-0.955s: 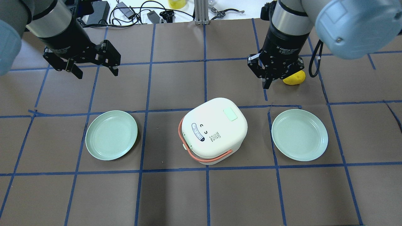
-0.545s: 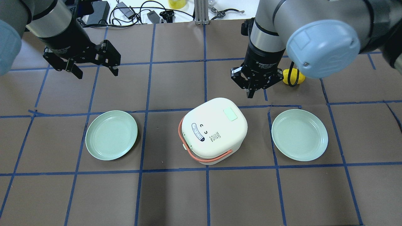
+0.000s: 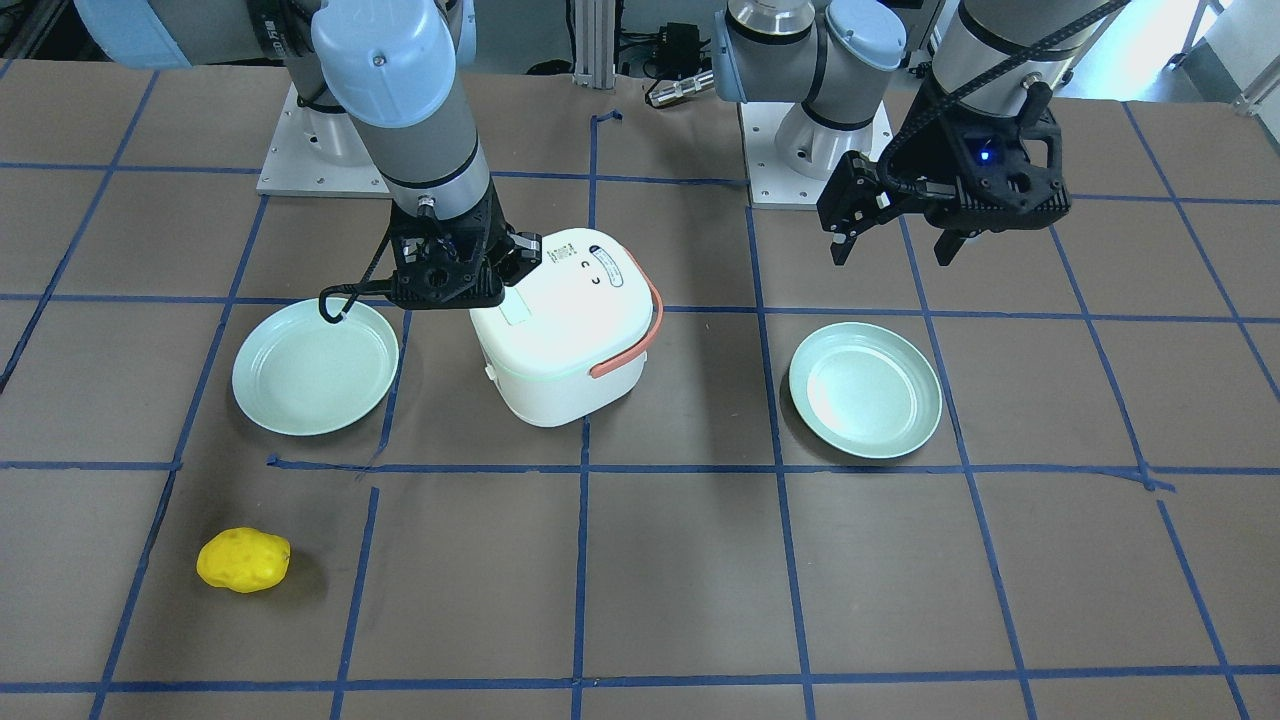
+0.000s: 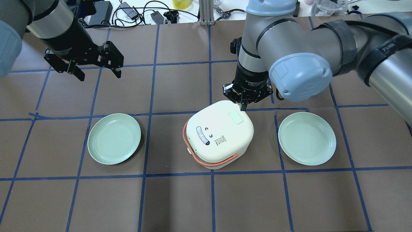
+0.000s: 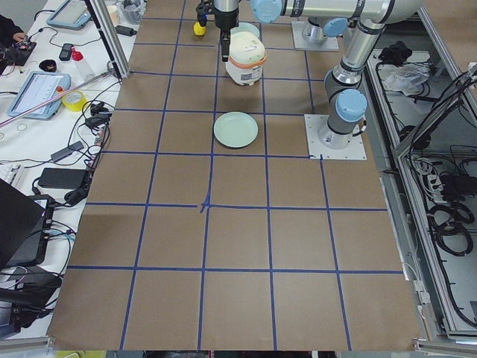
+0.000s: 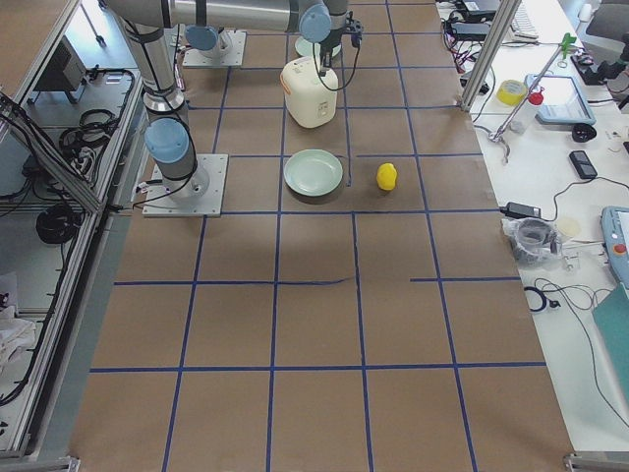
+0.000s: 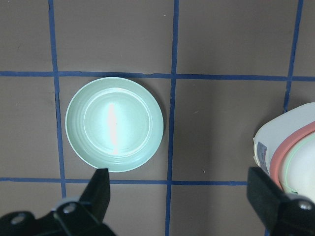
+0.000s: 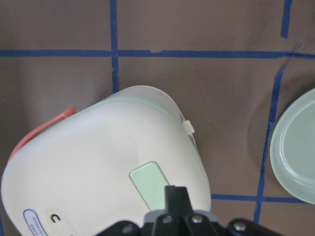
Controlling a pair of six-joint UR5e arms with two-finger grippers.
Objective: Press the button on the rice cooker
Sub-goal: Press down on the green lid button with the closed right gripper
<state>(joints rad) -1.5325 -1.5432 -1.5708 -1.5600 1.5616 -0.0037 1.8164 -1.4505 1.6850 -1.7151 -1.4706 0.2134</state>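
Rice cooker (image 4: 220, 135) sits pretty much dead centre on the bench (image 4: 180, 199), lid shut. The button (image 4: 235, 117) is that pale mint pad set flush in the lid top, around 1 o'clock on the lid in the overhead view.

Right tool (image 4: 243, 106) points straight down with its fingers pinched together and nothing in them. Its tip is right at the button's far edge, and the wrist cam puts it over one end of the pad. Honestly can't tell if it's actually touching.

Left tool (image 4: 99, 76) hangs way off at 10 o'clock from the cooker, spread wide, empty.

There's a green plate at 9 o'clock (image 4: 114, 138) and another plate at 3 o'clock (image 4: 307, 138). In the front-facing view a yellow lumpy thing (image 3: 243, 560) lies at 7 o'clock from the cooker.
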